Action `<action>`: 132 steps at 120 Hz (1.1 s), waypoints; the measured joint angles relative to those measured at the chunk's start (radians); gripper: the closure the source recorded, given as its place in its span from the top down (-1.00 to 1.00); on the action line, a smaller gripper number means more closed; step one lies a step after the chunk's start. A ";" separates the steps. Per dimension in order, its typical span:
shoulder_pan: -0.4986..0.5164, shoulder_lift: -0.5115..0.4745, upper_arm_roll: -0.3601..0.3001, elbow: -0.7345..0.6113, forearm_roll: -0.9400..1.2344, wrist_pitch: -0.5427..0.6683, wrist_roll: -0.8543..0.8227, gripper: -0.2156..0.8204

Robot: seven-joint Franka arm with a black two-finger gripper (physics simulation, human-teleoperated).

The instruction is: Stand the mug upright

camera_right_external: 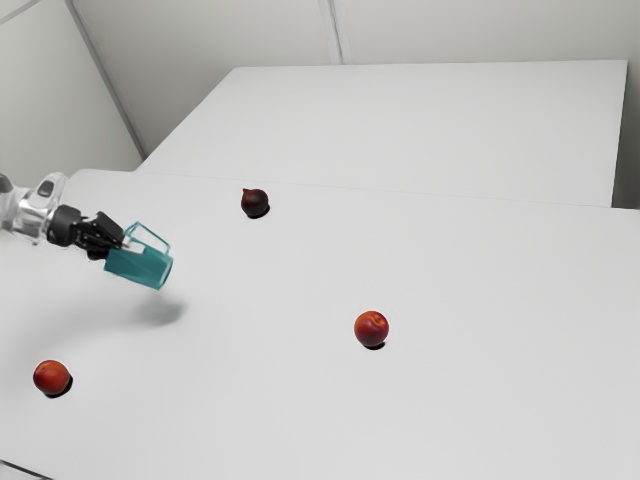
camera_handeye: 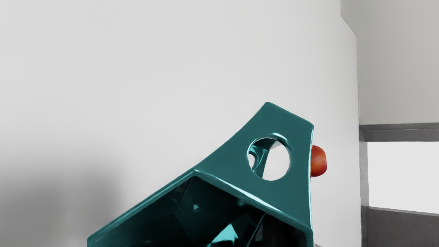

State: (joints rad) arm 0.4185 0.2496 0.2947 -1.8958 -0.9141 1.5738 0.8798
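Reddish fruit [camera_right_external: 52, 377] nearest the exterior camera, resting on the counter [camera_right_external: 480, 390]. A second one, red-orange [camera_right_external: 371, 328], sits farther toward the exterior view's right, also on the counter. Behind these, toward the exterior view's left: teal mug [camera_right_external: 140, 265], held up in the air, its shadow [camera_right_external: 160, 312] on the counter apart from it. Fingers [camera_right_external: 115, 241] at its mouth end, judged closed on the mug wall; the exact gap cannot be read.

Key relation: the mug's long axis runs on outward from the fingers, nearly level, the base end away from the hand and dipping a little. Mouth [camera_handeye: 205, 214] faces back toward the hand; handle [camera_handeye: 236, 168] on the upper side in the exterior view. Not upright as held. Judgement: the hand needs to tip so the base swings under the mouth, then lower until the base meets the counter; letting go while tilted would risk a roll.

Farther back, well apart from the mug: dark round fruit [camera_right_external: 255, 202]. Beyond it, a pale surface [camera_right_external: 430, 125].
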 joint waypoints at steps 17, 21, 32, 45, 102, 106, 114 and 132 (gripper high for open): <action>-0.104 -0.037 -0.066 0.098 0.239 0.063 -0.033 -0.90; -0.131 -0.038 -0.081 0.114 0.302 0.087 -0.042 -0.90; -0.204 -0.028 -0.107 0.154 0.470 0.160 -0.066 -0.91; -0.276 -0.005 -0.135 0.167 0.637 0.261 -0.103 -0.91; -0.450 0.113 -0.151 0.170 0.900 0.540 -0.383 -0.90; -0.452 0.114 -0.151 0.170 0.902 0.548 -0.400 -0.90; -0.455 0.119 -0.153 0.170 0.905 0.566 -0.434 -0.91; -0.459 0.137 -0.164 0.164 0.905 0.623 -0.509 -0.90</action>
State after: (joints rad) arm -0.0409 0.3864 0.1308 -1.7318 -0.0089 2.1964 0.3706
